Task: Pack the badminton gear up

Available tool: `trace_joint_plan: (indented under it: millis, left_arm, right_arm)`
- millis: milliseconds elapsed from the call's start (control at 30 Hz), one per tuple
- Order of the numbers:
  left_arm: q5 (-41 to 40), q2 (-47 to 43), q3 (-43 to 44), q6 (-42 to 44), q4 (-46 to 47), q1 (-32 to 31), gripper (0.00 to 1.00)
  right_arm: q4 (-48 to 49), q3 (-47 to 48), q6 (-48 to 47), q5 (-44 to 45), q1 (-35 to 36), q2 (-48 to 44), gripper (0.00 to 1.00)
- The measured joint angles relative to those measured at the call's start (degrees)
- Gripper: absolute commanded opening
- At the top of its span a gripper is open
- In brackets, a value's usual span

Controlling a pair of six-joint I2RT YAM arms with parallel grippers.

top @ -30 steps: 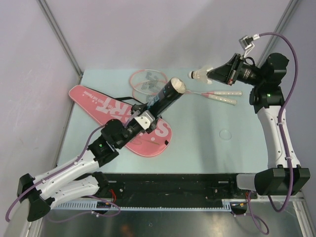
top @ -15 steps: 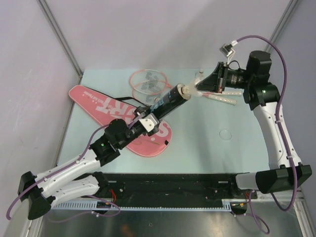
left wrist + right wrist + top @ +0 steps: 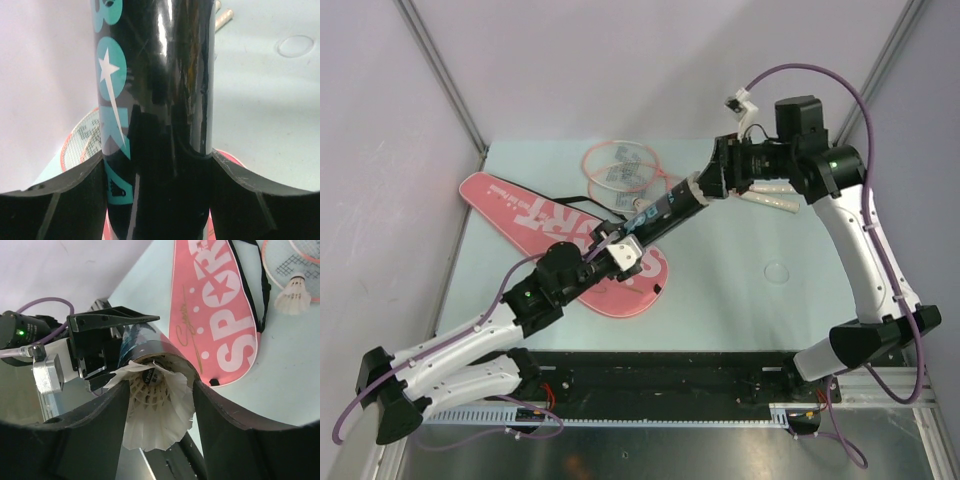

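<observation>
Right gripper swung left since second ago, now meets tube mouth above bag. Left gripper clamped on tube; right letting go of shuttlecock, skirt at rim. You risk crushing feathers if misaligned. Only right wrist view shows seating.

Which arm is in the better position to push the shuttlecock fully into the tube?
Right. Its claw is letting go of the shuttlecock, which sits in the mouth of the tube. The left claw is clamped on the tube, steadying it.
</observation>
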Motion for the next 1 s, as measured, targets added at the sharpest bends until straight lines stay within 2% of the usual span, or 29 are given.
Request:
trace_joint_plan:
  millis: [167, 267, 333, 433, 567, 800, 867, 1000]
  left_arm:
    - [-2.4, -0.35, -0.9, -0.83, -4.11, 0.52, 0.1]
    - [-2.58, -0.5, -1.05, -0.87, -5.31, 0.48, 0.1]
    - [-1.64, -0.72, -1.09, -0.9, -2.71, -0.04, 0.1]
    - [-0.74, -1.33, -1.07, -0.87, -0.26, -0.46, 0.1]
    - [0.07, -1.42, -1.07, -0.92, 0.9, -0.5, 0.1]
    - [0.35, -1.46, -1.07, -0.26, -0.37, -0.55, 0.1]
    - [-0.33, -1.44, -1.07, -0.26, -1.51, -0.48, 0.09]
    - [-1.31, -1.4, -1.07, -0.42, -0.46, -0.61, 0.07]
  right_arm:
    - [1.53, -2.14, -0.48, 5.51, 4.07, 0.66, 0.72]
    - [5.14, -7.43, 1.16, 5.97, 2.45, -1.68, 0.81]
    - [5.31, -9.11, 1.62, 5.44, 0.2, -2.49, 0.84]
    - [5.62, -9.46, 1.84, 3.58, -2.05, -3.06, 0.86]
    - [6.8, -9.81, 2.01, 1.22, -1.49, -4.48, 0.87]
    - [12.52, -14.05, 5.18, 1.99, 7.5, -3.39, 0.87]
    - [12.74, -14.08, 5.55, 2.93, 8.26, -2.32, 0.88]
    - [13.77, -14.29, 6.86, 2.95, 5.31, -2.23, 0.96]
